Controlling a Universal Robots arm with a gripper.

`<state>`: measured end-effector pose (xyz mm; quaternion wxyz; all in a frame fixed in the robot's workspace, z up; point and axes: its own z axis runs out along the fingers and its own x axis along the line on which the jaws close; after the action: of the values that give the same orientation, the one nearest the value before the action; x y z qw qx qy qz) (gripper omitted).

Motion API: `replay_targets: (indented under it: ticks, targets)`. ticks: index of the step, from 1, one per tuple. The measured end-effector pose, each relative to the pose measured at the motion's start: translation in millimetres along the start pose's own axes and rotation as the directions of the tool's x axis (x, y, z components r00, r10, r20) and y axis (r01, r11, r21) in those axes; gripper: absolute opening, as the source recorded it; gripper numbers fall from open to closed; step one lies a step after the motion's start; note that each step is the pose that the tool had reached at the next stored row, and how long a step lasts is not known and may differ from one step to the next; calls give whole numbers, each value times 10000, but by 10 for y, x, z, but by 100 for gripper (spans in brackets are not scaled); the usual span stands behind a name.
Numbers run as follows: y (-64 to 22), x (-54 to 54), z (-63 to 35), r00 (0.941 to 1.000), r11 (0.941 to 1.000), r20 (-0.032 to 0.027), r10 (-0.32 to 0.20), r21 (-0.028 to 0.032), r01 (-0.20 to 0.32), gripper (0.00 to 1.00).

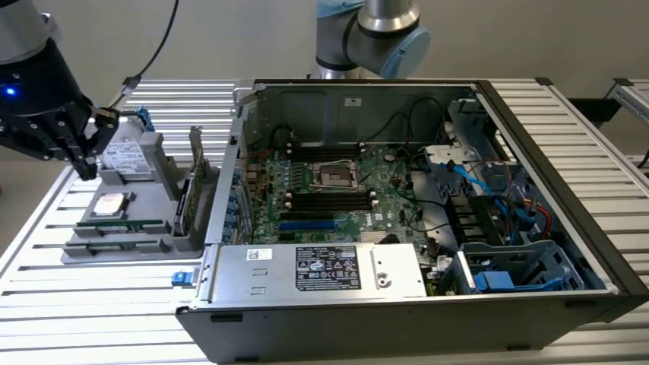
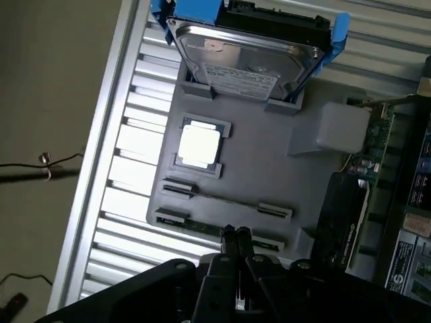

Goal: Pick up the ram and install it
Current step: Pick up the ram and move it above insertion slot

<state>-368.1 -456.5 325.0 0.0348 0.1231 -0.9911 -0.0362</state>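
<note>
Slatted metal tabletop (image 1: 61, 304) stretched across the room, carrying an open computer case (image 1: 406, 327). At the case's nine o'clock in the exterior view sat a grey tray (image 1: 152, 186). The ram (image 1: 124, 226) lay in a holder on that tray, a thin green strip. A square chip (image 1: 109, 204) sat just beyond the ram at its twelve o'clock. A drive (image 1: 127, 156) was propped farther back along the same line.

The gripper (image 2: 236, 233) hung above the tray, at about eleven o'clock from the ram in the exterior view and apart from it. Its jaws were pressed together, with nothing pinched between them.

Inside the case the board (image 1: 340, 179) lay exposed, with long black slots (image 1: 324, 199) near its middle. A silver box (image 1: 315, 270) sat at the board's six o'clock. The arm's base (image 1: 365, 34) rose behind the case at twelve o'clock.
</note>
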Motion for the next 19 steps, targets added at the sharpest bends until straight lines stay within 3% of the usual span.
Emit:
replay_targets:
  ticks: [4,9,14,19]
  targets:
    - [0,0,2,9974,9974,-60,-720,42,721,10]
    - [0,0,4,9866,9867,-139,-1624,88,1625,10]
    - [-1,-1,7,9678,9679,-222,-2508,126,2512,10]
    - [-1,0,10,9413,9415,-307,-3361,156,3367,10]
